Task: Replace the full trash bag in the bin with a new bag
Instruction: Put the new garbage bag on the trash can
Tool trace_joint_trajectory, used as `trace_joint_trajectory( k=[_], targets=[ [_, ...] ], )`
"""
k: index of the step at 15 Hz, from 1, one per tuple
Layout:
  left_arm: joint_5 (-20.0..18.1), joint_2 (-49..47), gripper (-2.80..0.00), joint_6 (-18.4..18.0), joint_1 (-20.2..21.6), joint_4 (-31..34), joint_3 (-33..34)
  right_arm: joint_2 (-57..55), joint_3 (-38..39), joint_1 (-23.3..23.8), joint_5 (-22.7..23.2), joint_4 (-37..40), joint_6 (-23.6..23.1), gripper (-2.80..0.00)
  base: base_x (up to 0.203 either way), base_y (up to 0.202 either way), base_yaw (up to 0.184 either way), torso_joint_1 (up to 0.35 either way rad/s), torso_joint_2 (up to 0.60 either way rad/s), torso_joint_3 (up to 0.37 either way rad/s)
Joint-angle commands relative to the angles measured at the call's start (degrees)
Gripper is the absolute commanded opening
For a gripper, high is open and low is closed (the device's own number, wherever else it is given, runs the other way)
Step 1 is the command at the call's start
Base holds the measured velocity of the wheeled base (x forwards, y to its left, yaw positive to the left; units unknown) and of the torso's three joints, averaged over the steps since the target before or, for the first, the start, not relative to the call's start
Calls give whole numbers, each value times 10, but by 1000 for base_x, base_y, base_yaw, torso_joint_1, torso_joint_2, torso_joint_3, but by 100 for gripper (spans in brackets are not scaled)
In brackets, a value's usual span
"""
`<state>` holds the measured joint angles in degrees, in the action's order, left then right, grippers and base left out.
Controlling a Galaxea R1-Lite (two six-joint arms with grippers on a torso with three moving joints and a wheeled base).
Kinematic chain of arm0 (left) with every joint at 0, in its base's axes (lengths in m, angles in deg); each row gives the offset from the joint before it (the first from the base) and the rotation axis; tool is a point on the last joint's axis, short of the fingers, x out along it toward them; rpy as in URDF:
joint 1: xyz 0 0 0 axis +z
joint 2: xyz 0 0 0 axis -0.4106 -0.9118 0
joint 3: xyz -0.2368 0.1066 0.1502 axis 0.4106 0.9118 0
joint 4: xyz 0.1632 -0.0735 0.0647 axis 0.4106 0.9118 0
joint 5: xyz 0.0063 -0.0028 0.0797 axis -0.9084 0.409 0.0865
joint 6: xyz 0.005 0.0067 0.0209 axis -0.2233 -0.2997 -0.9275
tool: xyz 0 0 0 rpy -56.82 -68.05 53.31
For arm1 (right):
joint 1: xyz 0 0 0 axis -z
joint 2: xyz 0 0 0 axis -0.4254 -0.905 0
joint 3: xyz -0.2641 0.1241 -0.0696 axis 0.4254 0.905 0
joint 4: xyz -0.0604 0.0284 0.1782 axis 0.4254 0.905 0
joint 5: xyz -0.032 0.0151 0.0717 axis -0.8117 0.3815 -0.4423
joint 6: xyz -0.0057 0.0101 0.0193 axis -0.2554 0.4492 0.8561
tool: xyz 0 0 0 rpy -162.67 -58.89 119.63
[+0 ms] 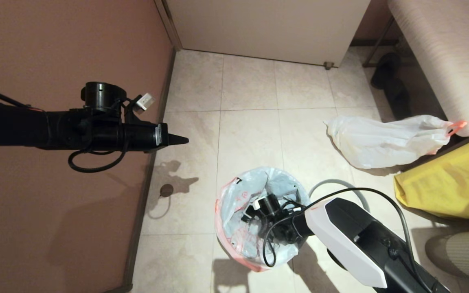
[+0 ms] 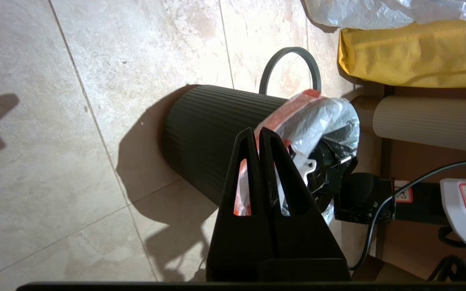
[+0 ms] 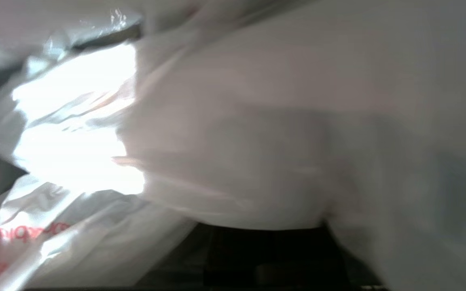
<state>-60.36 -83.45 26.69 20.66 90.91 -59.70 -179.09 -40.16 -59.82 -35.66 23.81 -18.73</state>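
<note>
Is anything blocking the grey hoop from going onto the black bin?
Yes. The right gripper is down inside the orange-printed white plastic bag lining the round black plastic bin, filling its mouth. The thin grey hoop lies on the floor beside the bin.

New bag [image 1: 238, 211] lines the bin [image 2: 204, 141]; full trash bag [image 1: 381, 140] behind, right.
</note>
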Motion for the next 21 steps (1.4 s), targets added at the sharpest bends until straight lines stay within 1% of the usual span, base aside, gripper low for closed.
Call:
trace_joint_trajectory(
  k=[1, 4, 7, 8, 9, 10, 12, 13, 15, 17, 19, 20, 21],
  targets=[
    [-2, 1, -280, 0, -1, 0, 0, -11, -2, -1, -1, 4, -5, -280, 0, 0, 0, 0, 0, 0],
    [-2, 4, -280, 0, -5, -1, 5, -19, -5, 3, 2, -8, -8, -280, 0, 0, 0, 0, 0, 0],
    [-2, 5, -280, 0, -5, -2, 6, -11, -5, 2, 4, -64, -5, -280, 0, 0, 0, 0, 0, 0],
    [-2, 8, -280, 0, -5, -2, 6, 7, -5, 0, 4, -69, 3, -280, 0, 0, 0, 0, 0, 0],
    [-4, 11, -280, 0, -5, -1, 6, 29, -3, -5, 3, -71, 23, -280, 0, 0, 0, 0, 0, 0],
    [-5, 14, -280, 2, -6, 0, 6, 59, 1, -12, 2, -71, 55, -280, 0, 0, 0, 0, 0, 0],
    [-4, 26, -280, 6, -5, 2, 3, 137, 16, -33, -13, -68, 150, -280, 0, 0, 0, 0, 0, 0],
    [-2, 44, -280, 13, -5, 3, 4, 177, 38, -44, -29, -64, 184, -280, 0, 0, 0, 0, 0, 0],
    [3, 108, -280, 37, -5, 11, 18, 265, 123, -64, -51, -59, 258, -280, 0, 0, 0, 0, 0, 0],
    [13, 201, -280, 48, -15, 27, 66, 357, 215, -75, -61, -49, 316, -280, 0, 0, 0, 0, 0, 0],
    [34, 292, -280, 54, -29, 40, 165, 441, 336, -79, -78, -34, 370, -280, 0, 0, 0, 0, 0, 0],
    [45, 328, -280, 55, -31, 43, 219, 470, 395, -74, -94, -24, 400, -280, 0, 0, 0, 0, 0, 0],
    [55, 349, -280, 56, -30, 46, 249, 493, 444, -57, -108, -11, 420, -280, 0, 0, 0, 0, 0, 0]
  ],
)
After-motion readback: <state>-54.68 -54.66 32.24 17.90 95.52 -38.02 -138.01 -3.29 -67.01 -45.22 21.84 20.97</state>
